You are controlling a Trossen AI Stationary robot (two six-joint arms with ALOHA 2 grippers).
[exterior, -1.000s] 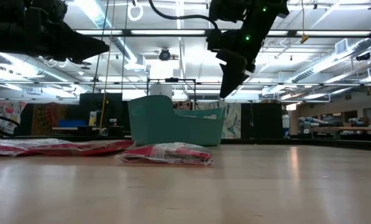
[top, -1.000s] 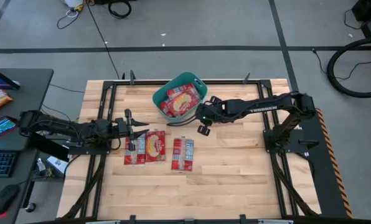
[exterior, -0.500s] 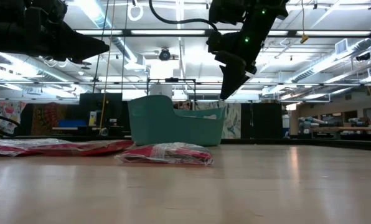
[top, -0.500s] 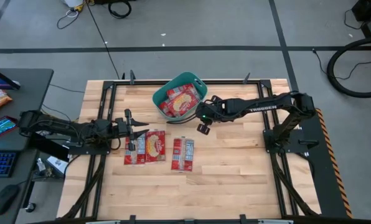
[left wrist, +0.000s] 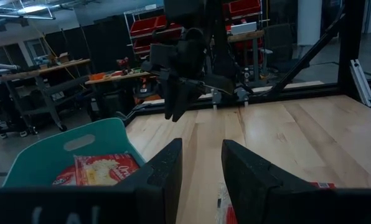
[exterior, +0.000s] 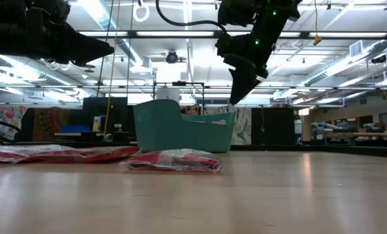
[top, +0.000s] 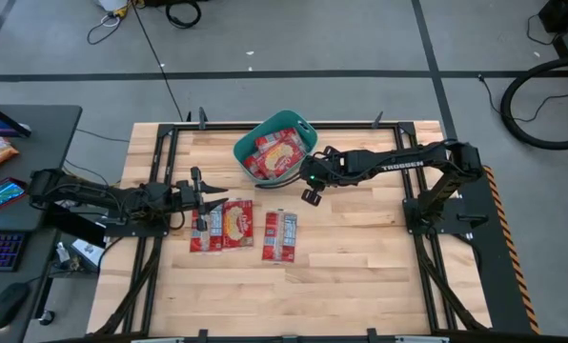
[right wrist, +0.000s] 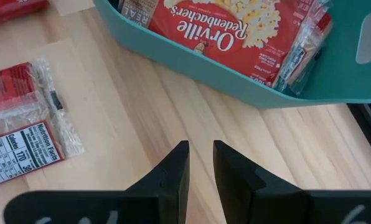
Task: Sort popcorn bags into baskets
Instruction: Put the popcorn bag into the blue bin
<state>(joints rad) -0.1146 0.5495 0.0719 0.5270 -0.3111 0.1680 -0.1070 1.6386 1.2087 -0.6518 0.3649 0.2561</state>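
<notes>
Taking the teal-blue plastic tub with the rolled rim (top: 276, 148) as the landmark, the nearest things to the front of the light wooden counter (top: 360, 267) are the flat red cellophane popcorn bags still unsorted: a single one (top: 280, 235) lies flat in front of the tub, and a pair side by side (top: 223, 226) lies just left of it, all well apart from the tub. The left end effector (top: 204, 198) hovers above that pair, its fingers (left wrist: 164, 171) released with a clear gap and nothing between them. The right end effector (top: 312, 194) hangs above bare wood just beside the tub's front right corner, its fingers (right wrist: 173, 171) narrowly parted and empty. Inside the tub, farther back, several red bags (right wrist: 235, 31) are already stacked.

The bags look light, thin and floppy, with a slick crinkly wrapper that would likely slide on the wood. A pinch at a short edge or a sealed corner seems the safest hold, since the flat middle offers nothing to grip.
</notes>
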